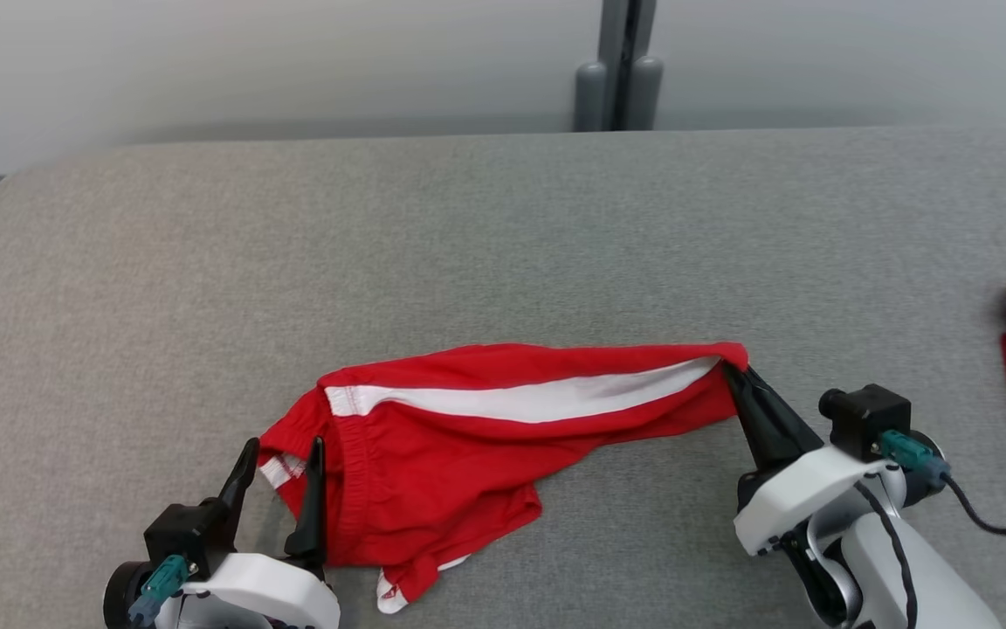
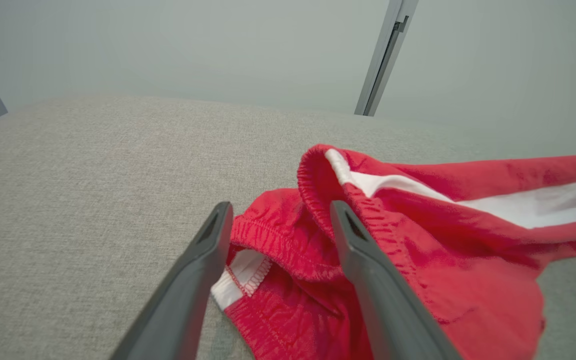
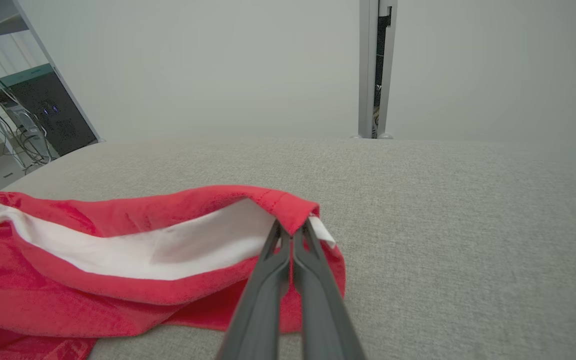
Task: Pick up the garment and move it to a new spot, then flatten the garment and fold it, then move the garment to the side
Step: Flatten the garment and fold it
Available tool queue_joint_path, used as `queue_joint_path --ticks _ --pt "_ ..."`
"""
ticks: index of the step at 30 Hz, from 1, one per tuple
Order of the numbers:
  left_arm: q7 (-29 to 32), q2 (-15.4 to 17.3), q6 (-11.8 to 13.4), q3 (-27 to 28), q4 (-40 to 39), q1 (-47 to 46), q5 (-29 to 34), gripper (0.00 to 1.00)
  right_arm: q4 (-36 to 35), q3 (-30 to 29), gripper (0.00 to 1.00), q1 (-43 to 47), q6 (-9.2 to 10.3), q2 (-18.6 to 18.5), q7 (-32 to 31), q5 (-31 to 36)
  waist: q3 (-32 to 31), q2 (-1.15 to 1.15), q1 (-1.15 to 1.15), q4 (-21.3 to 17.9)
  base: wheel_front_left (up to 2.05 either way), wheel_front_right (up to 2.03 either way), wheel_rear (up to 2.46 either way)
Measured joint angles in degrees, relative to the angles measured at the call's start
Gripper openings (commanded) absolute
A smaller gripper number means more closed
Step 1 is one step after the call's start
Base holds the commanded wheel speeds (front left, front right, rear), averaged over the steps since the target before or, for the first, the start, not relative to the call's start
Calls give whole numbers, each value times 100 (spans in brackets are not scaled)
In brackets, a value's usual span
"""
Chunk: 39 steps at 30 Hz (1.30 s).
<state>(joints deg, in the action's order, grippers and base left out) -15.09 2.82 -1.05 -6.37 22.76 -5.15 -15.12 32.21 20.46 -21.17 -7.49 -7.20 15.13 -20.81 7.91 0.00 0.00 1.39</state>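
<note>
Pinching hem [image 3: 288, 202] of red shorts [image 1: 468, 441] at three o'clock in right jaws; straddling waistband [image 2: 278, 245] with open left jaws, likely to flatten.

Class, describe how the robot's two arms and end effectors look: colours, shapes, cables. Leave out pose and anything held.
Both the left end effector and the right end effector have two long, dark, tapering fingers on a glossy white wrist shell. Each carries a black block with a teal connector; a black cable trails from the right one.
</note>
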Motion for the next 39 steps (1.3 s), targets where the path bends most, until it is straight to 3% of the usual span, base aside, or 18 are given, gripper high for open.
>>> queue_joint_path --ticks 1,2,3,10,20,26,39 --pt "0 -1 -11 -12 1 -14 8 100 141 -36 14 -64 0 22 -2 52 37 0 0 48 0 0 0" --pt "0 -1 -11 -27 3 -19 9 100 253 -134 49 -134 -1 64 -2 70 74 0 0 93 0 0 0" --pt "0 -2 -10 -44 9 -32 14 100 365 -229 100 -234 -1 86 -2 145 112 0 0 141 0 0 0" --pt "0 0 19 -101 9 -109 15 100 621 -1382 100 -673 0 232 -1 1092 241 0 0 421 0 0 0" --pt "1 -4 214 152 -145 42 183 100 -14 -2063 100 1 -1 403 0 1674 -87 0 0 214 0 0 0" --pt "0 -2 359 343 -233 165 354 100 -318 -2079 100 642 -1 431 0 1708 -300 0 0 -43 0 0 0" --pt "1 -3 352 482 -229 619 511 100 -571 -1656 100 1488 -1 442 0 1362 -738 0 0 -236 0 0 0"
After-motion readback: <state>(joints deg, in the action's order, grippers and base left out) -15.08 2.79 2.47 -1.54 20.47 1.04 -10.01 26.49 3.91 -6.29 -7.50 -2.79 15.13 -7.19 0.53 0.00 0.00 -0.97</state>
